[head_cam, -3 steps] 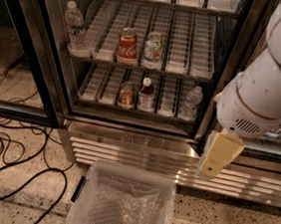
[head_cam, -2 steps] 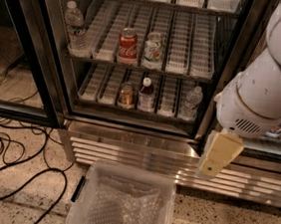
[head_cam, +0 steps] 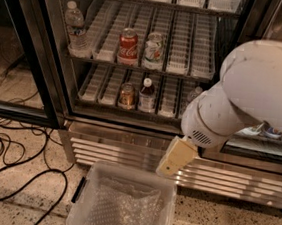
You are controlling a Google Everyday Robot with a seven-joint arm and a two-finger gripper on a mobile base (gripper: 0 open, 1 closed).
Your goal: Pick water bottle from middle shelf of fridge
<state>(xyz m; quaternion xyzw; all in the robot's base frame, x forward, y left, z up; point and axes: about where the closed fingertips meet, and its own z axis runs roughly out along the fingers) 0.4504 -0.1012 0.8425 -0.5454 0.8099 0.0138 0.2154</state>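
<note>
Fingers of the gripper merged into 1 pale wedge, spread or together impossible to tell, hanging low right before the base of the fridge. Right end of the lower rack hidden behind the white arm. Water bottle upright at far left of the middle shelf, well apart from the gripper: clear, ribbed, white cap, pale label band.

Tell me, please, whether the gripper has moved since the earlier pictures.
Yes. The gripper has shifted leftward in the view, from right of the clear bin to above its back right corner.
</note>
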